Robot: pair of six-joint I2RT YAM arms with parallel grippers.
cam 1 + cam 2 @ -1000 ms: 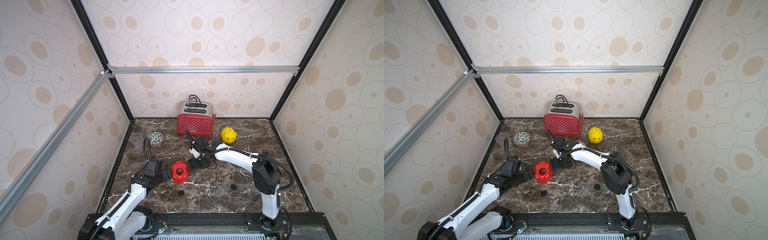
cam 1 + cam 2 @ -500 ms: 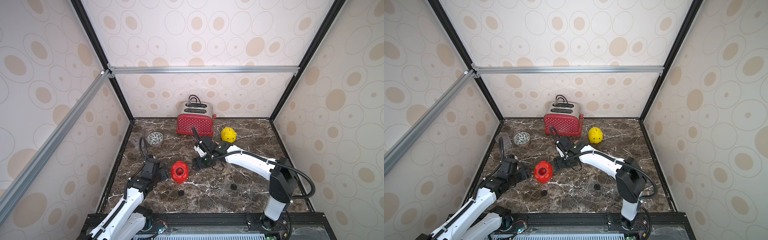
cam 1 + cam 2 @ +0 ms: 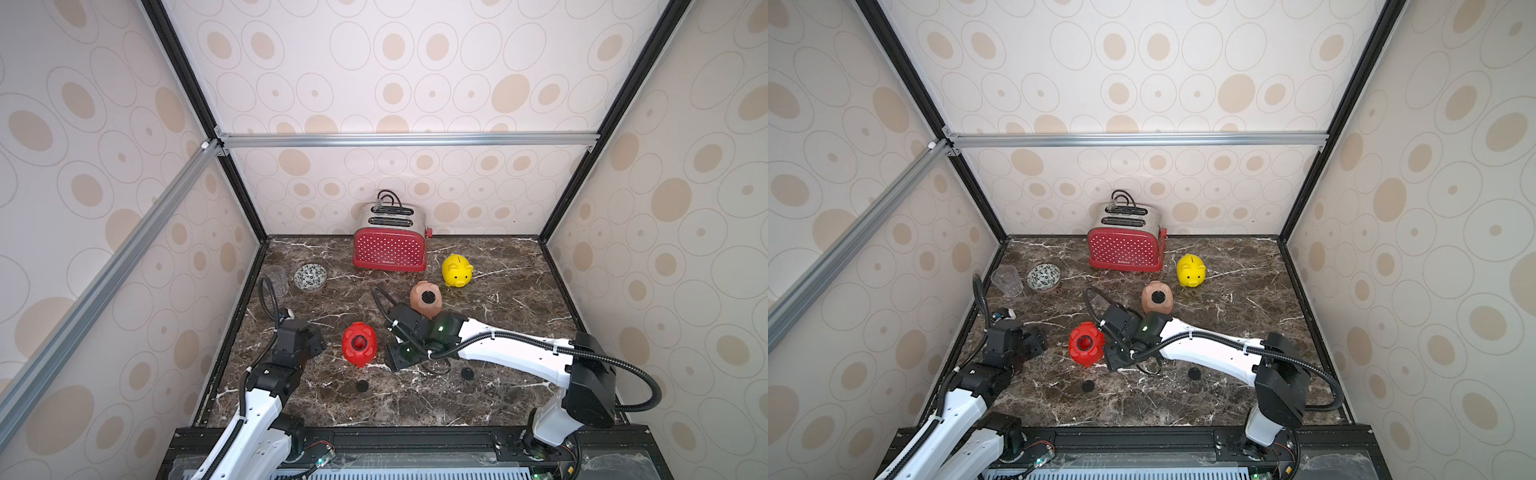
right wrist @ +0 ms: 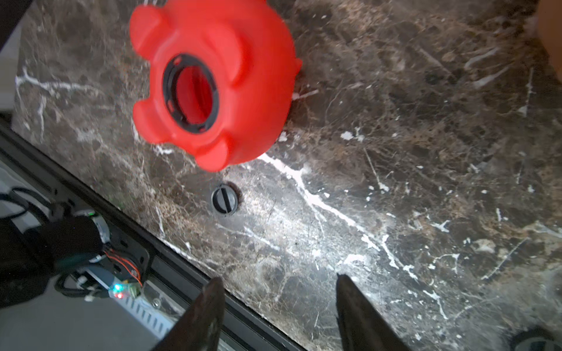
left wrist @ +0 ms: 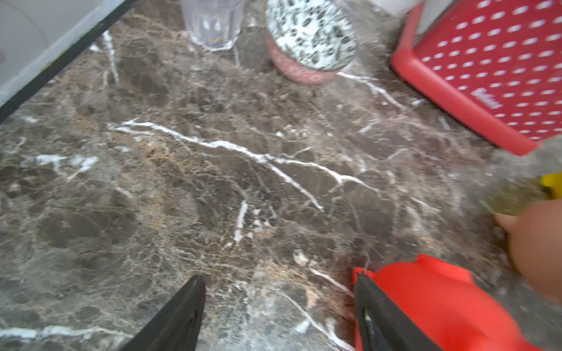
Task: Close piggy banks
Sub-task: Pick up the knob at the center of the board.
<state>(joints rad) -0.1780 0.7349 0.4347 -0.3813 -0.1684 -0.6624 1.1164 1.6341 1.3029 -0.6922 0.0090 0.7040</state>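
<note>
While the red piggy bank (image 4: 243, 91) lies unplugged ahead of our right gripper (image 4: 278, 278), jaws parted, empty, we should centre squarely over the black plug (image 4: 224, 200) between; left gripper (image 5: 278, 275) likewise parted, empty.

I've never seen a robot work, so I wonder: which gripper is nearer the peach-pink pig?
Right. The right gripper hangs just in front of the peach-pink pig; the left gripper is farther, beyond the red pig.
</note>
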